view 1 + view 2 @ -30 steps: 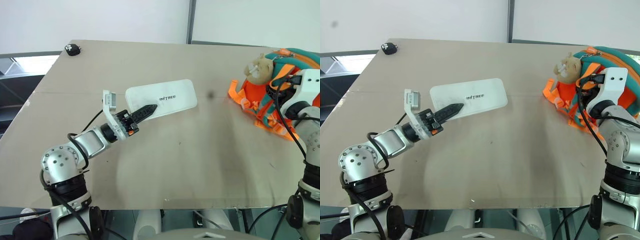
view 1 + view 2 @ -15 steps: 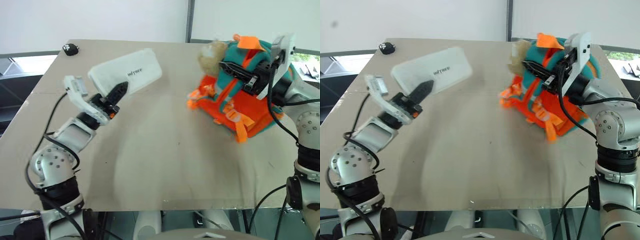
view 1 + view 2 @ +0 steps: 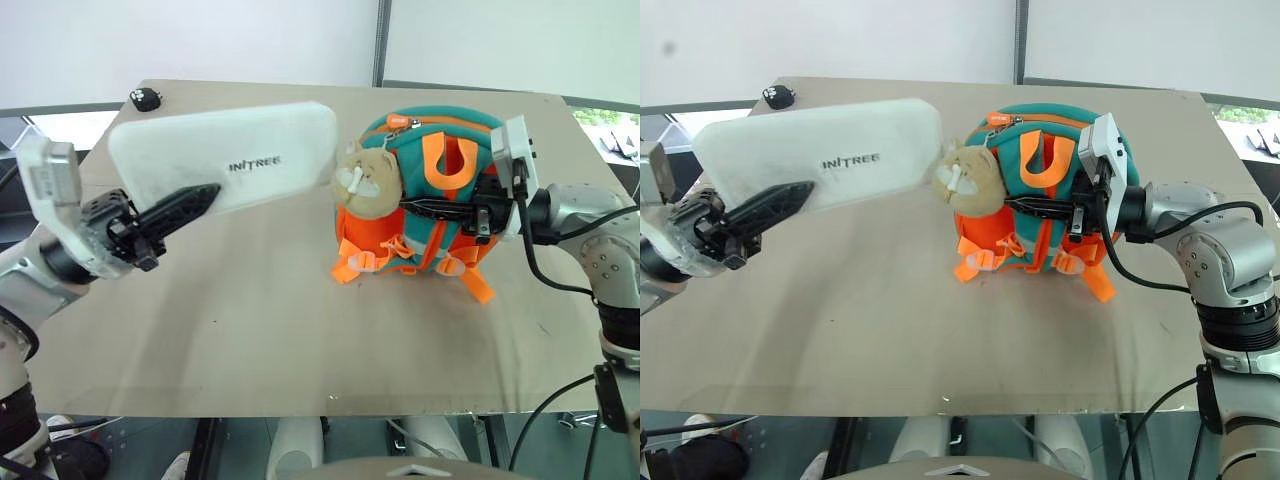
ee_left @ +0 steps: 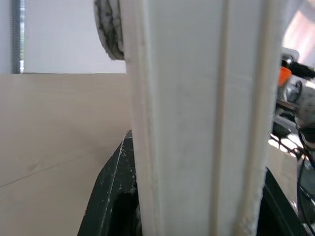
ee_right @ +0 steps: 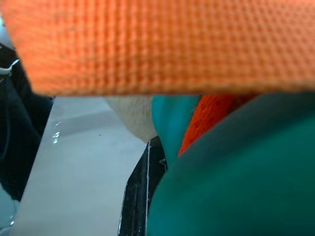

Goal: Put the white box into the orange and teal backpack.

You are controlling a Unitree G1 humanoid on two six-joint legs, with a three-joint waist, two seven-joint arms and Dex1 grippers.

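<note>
**Box up in the left pincer, backpack gripped by the right**

I read dark lettering "INITREE" on the lid of the white box point(image 3: 225, 155), though the middle letters are hard to make out. My left pincer point(image 3: 185, 203) is clamped on the box, holding it above the tabletop point(image 3: 250, 330), just beside the backpack point(image 3: 425, 200). One box end is right beside the plush charm point(image 3: 365, 180). My right pincer point(image 3: 420, 206) is closed on the backpack's fabric; its tips are partly buried there. A small dark object point(image 3: 146, 98) sits at the far corner, too small to identify.
</note>
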